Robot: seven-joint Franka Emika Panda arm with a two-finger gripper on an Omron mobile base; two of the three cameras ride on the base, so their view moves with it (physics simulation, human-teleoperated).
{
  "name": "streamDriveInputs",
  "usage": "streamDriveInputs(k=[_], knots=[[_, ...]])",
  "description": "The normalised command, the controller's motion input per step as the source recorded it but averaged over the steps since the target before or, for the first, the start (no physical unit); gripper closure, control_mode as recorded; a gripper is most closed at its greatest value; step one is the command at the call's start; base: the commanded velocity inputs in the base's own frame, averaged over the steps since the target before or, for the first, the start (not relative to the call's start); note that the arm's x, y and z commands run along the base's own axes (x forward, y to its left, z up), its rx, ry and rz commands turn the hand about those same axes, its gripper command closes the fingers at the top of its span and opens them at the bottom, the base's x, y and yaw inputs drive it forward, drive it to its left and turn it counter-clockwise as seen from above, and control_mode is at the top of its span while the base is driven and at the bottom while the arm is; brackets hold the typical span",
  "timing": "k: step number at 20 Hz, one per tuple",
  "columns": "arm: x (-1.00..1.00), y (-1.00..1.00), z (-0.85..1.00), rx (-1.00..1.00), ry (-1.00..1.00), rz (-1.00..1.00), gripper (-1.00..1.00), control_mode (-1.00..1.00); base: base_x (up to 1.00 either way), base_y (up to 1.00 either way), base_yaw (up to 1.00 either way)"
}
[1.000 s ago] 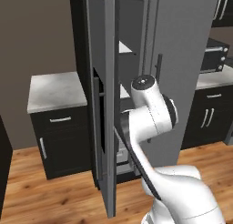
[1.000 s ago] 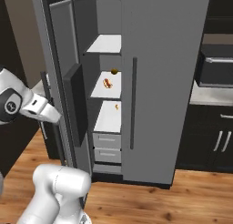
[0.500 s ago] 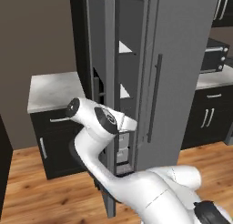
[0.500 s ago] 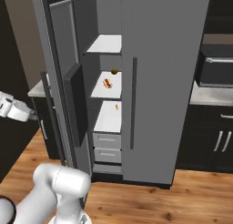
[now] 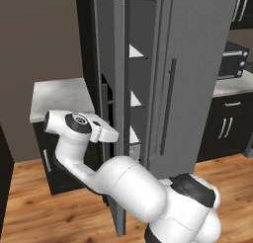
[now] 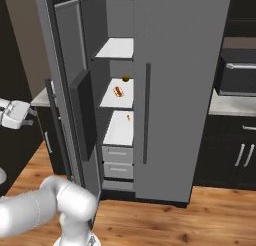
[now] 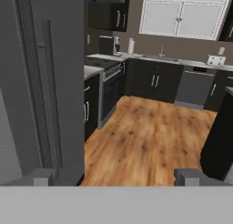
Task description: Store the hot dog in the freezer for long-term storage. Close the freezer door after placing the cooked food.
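Gripper (image 7: pixel 116 176) stands wide apart and holds nothing, positioned outside the open freezer door (image 6: pixel 70 105), beside its dark bar handle (image 7: pixel 50 95). Hot dog (image 6: pixel 118 92) lies on the middle white shelf (image 6: pixel 112 100) inside the freezer (image 6: pixel 117 115), well apart from the gripper, at 3 o'clock of it in the right base view, behind the door.

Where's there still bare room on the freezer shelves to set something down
The top shelf looks bare. The middle shelf holds the hot dog and a small dark item toward the back, leaving its front free. The lower shelf has one small item; mostly open.
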Motion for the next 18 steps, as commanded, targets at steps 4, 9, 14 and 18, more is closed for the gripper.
streamDriveInputs(k=[4,9,14,18], knots=[[0.40,0.13,-0.13,0.00,-0.04,-0.07,-1.00,-1.00,0.00,0.00,0.00],[0.52,0.09,-0.08,0.00,0.00,-0.03,-1.00,-1.00,0.00,0.00,0.00],[0.67,0.00,-0.15,0.00,0.00,0.00,-1.00,-1.00,0.00,0.00,0.00],[0.64,0.00,-0.19,0.00,-0.01,0.00,-1.00,-1.00,0.00,0.00,0.00]])
